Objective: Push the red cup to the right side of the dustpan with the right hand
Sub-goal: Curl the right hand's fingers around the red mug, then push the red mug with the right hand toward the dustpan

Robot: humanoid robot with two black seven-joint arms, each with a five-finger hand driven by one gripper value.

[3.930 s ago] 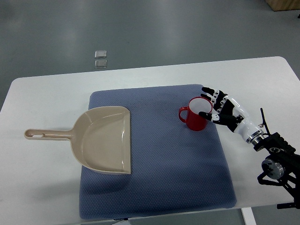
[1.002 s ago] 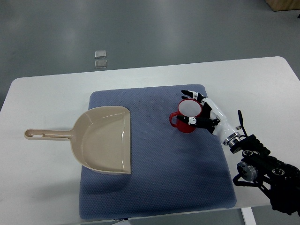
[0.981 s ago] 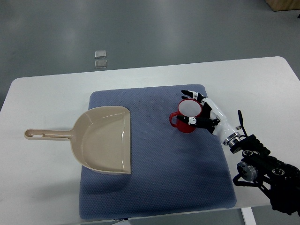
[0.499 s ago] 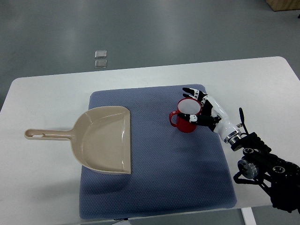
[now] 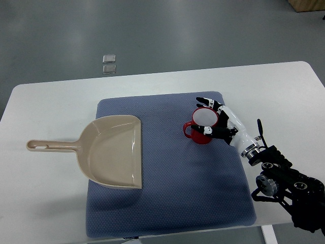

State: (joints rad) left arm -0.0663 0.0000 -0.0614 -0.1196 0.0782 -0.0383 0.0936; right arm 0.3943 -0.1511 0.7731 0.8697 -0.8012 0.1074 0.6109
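Observation:
A red cup (image 5: 201,125) with a white inside stands upright on the blue mat (image 5: 170,168), its handle pointing left. My right hand (image 5: 216,118) presses against the cup's right side, fingers spread around its rim and wall without closing on it. The beige dustpan (image 5: 109,150) lies on the mat's left part, its handle reaching left onto the white table (image 5: 45,107). A stretch of bare mat separates the cup from the dustpan's right edge. The left arm does not show.
My right forearm and its black wrist joints (image 5: 284,185) hang over the table's lower right corner. Two small clear tiles (image 5: 108,63) lie on the grey floor beyond the table's far edge.
Since the oldest frame my right hand has pushed the red cup leftward toward the dustpan. In the last half second hand and cup barely shifted.

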